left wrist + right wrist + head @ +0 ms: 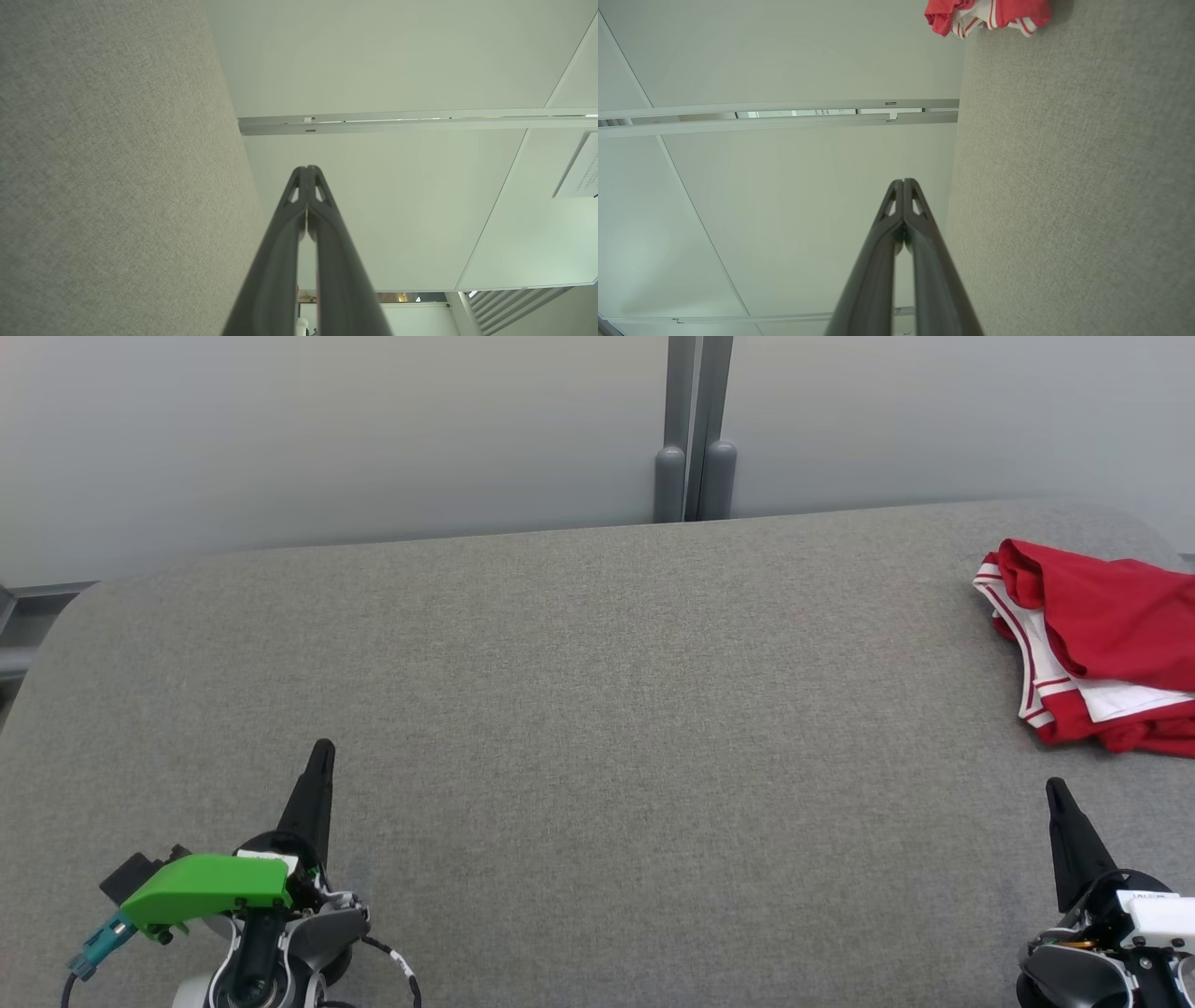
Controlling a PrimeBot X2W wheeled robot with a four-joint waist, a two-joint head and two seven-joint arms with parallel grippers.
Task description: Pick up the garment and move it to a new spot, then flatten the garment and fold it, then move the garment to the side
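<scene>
Left gripper [320, 761] and right gripper [1058, 795] both clenched, empty. Garment [1111, 635] folded at far right of table [579, 691]; we reckon it's light, limp, slick, so pinch its striped edge.

One folded red garment with white striped trim [1111, 635] lies on one grey fabric-covered table [597, 709]. Two dark long-fingered pincers are in view, the left pincer [323, 747] and the right pincer [1054, 787]. Two grey rounded posts [669, 483] stand behind.
</scene>
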